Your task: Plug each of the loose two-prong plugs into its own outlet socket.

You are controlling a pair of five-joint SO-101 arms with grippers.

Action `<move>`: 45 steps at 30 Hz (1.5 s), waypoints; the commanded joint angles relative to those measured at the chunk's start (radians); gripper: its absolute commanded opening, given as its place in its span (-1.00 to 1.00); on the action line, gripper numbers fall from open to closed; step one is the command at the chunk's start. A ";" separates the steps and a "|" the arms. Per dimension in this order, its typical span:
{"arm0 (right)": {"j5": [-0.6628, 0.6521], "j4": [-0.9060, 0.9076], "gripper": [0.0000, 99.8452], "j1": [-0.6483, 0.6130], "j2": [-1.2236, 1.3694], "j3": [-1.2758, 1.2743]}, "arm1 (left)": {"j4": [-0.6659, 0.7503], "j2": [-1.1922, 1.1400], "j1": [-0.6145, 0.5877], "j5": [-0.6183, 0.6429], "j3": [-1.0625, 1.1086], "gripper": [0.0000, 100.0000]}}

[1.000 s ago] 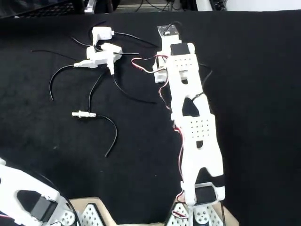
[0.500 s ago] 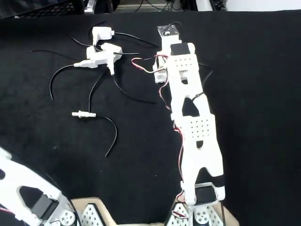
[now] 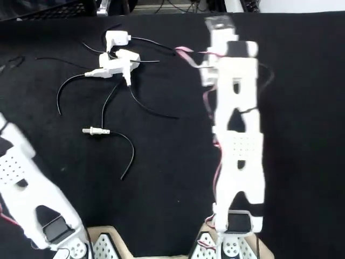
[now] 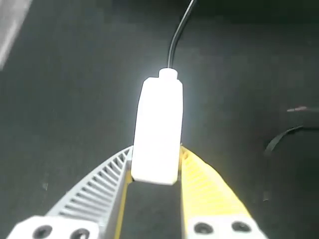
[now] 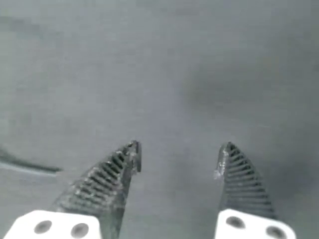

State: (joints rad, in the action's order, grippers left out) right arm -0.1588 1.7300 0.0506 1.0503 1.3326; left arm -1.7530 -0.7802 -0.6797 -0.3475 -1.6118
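Observation:
My left gripper [image 4: 157, 155] is shut on a white connector [image 4: 158, 124], a rectangular block with a black cable [image 4: 178, 30] leaving its far end. I cannot tell whether it is a plug or a socket. The left arm [image 3: 21, 172] lies along the table's left edge. A loose plug [image 3: 96, 130] with a black cable lies left of centre. Farther back sit a cluster of white connectors [image 3: 116, 66] and a single white block [image 3: 117, 39]. My right gripper [image 5: 180, 149] stands open over bare black cloth. It is at the back of the table [image 3: 218, 22], right of the cluster.
Black cables [image 3: 145, 108] curl around the connectors on the black table cloth [image 3: 302, 108]. A dark crate [image 3: 48, 8] stands beyond the table's back left edge. The arm bases [image 3: 215, 245] sit at the front edge.
The right arm has swung to the right and reached farther back. The left arm has risen from the front left corner along the left edge. A bit of cable now shows at far left.

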 commanded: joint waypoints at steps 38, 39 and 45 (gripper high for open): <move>-0.384 0.031 -0.49 0.755 -0.082 0.054 | 0.430 0.410 1.090 0.302 1.535 -0.94; -0.384 0.029 -0.49 0.755 -0.076 0.056 | 0.440 0.407 1.110 0.302 1.554 -0.93; -0.384 0.029 -0.49 0.755 -0.041 0.056 | 0.437 0.410 1.176 0.310 1.596 -0.54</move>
State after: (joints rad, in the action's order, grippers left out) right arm -0.5363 1.7300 0.7902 1.0180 1.3418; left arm -1.3265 -0.3859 0.4603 -0.0345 -0.0222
